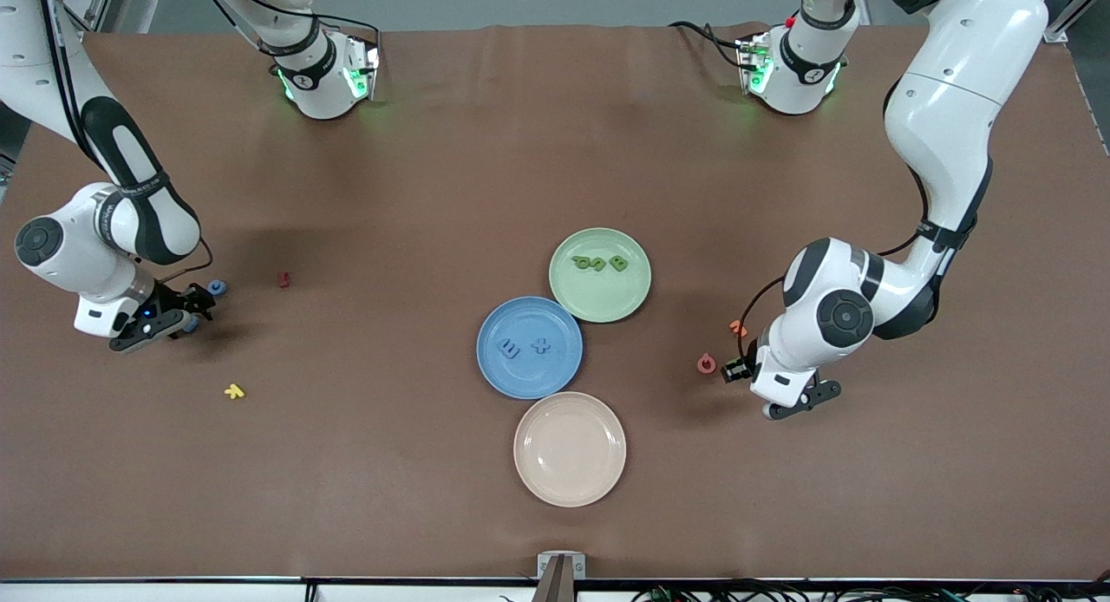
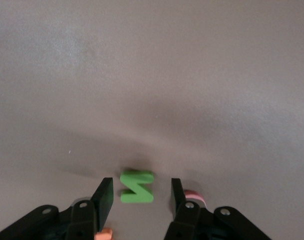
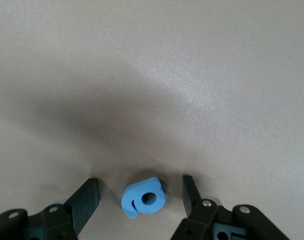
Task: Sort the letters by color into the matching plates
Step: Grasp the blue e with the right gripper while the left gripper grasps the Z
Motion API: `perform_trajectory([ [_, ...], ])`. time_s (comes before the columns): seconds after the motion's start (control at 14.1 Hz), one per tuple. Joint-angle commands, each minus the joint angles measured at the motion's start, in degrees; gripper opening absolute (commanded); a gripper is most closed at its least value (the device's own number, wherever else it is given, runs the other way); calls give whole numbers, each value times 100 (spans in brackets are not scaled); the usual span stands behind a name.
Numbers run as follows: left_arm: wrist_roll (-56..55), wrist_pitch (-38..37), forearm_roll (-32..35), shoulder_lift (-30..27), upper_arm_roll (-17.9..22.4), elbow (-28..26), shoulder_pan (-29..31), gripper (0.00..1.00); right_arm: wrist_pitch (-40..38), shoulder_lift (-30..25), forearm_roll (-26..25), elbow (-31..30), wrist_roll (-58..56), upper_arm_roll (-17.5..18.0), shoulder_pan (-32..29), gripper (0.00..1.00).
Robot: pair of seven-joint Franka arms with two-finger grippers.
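My left gripper (image 1: 734, 370) (image 2: 142, 181) is open, low over the table, with a green letter Z (image 2: 137, 187) lying flat between its fingers. A pink letter (image 1: 707, 363) (image 2: 194, 195) and an orange letter (image 1: 738, 328) (image 2: 106, 234) lie right beside it. My right gripper (image 1: 199, 307) (image 3: 140, 179) is open around a blue letter (image 3: 143, 198) on the table. Another blue letter (image 1: 216, 287) lies next to that hand. The pale green plate (image 1: 633, 303) holds three green letters. The blue plate (image 1: 503, 381) holds two blue letters.
A cream-beige plate (image 1: 569, 448) sits nearer the front camera, touching the blue plate. A red letter (image 1: 283, 279) and a yellow letter (image 1: 234, 391) lie loose toward the right arm's end of the table.
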Motion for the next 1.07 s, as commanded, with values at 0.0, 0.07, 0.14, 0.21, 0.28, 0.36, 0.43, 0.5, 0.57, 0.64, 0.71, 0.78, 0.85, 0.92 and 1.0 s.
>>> perform_trajectory([
  [0.0,-132,109,289,60,59,0,-74,55,-115,52,27,18,-354,16,-135,75],
  [0.07,-202,109,341,70,59,0,-82,55,-116,43,27,18,-362,16,-144,75],
  [0.14,-255,109,411,70,59,0,-82,55,-116,43,27,18,-363,16,-144,75],
  [0.21,-290,109,412,78,59,0,-100,56,-124,43,27,18,-363,16,-144,75],
  [0.28,-316,109,412,113,59,-9,-117,57,-124,43,27,18,-363,16,-152,74],
  [0.36,-317,109,421,122,59,-9,-117,62,-124,43,27,18,-371,16,-153,71],
  [0.43,-317,109,421,122,59,-17,-117,63,-124,43,27,18,-380,16,-153,65],
  [0.5,-317,109,430,122,59,-26,-117,66,-116,52,27,18,-458,16,-179,58],
  [0.57,-317,109,421,131,59,-35,-126,68,-116,61,27,18,-503,16,-205,50],
  [0.64,-317,109,430,131,59,-35,-126,69,-124,61,27,18,-503,16,-197,39],
  [0.71,-317,109,456,131,59,-53,-118,70,-124,61,27,18,-486,16,-196,24],
  [0.78,-317,109,517,166,59,-61,-117,70,-124,61,27,27,-460,16,-196,8],
  [0.85,-317,109,578,192,59,-62,-109,70,-124,61,53,36,-451,25,-188,2],
  [0.92,-317,109,588,193,59,-70,-109,70,-151,43,80,62,-442,25,-162,0],
  [1.0,-317,109,588,193,59,-70,-109,69,-342,8,89,175,-433,33,-135,0],
])
